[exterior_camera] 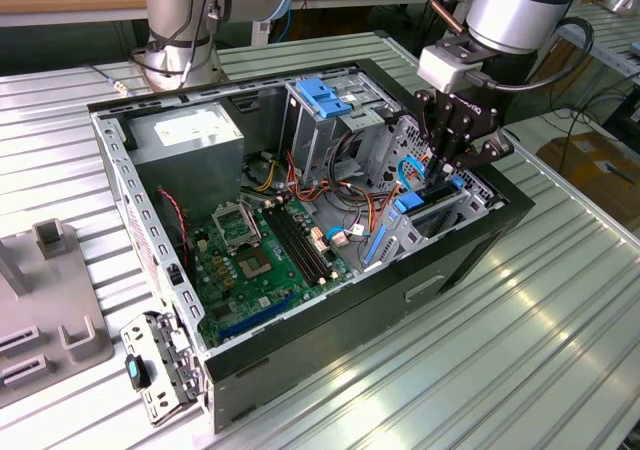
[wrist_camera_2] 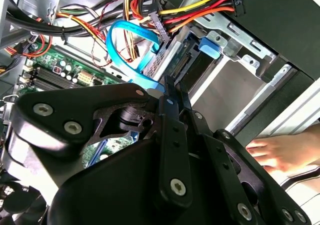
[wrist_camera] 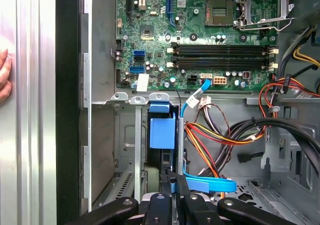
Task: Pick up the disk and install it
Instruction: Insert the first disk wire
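The disk [exterior_camera: 432, 213], grey metal with blue rails, sits slanted in the drive bay at the front corner of the open computer case [exterior_camera: 470, 255], on the exterior view's right. My gripper [exterior_camera: 447, 170] reaches down onto its upper edge. In both wrist views the fingers [wrist_camera: 171, 182] stand close together, pinched on a thin blue rail edge. The disk's blue carrier tab [wrist_camera: 162, 130] shows just beyond the fingertips. In the second wrist view my gripper [wrist_camera_2: 175, 85] points at the disk's connector end [wrist_camera_2: 186, 65].
A grey cage with a blue latch [exterior_camera: 325, 95] stands behind the bay. Bundled cables [wrist_camera: 220, 135] and a blue data cable [wrist_camera_2: 125, 50] crowd the fingers. The motherboard [exterior_camera: 255, 255] and power supply [exterior_camera: 190, 135] fill the case. A person's hand [wrist_camera_2: 280, 155] rests outside the case wall.
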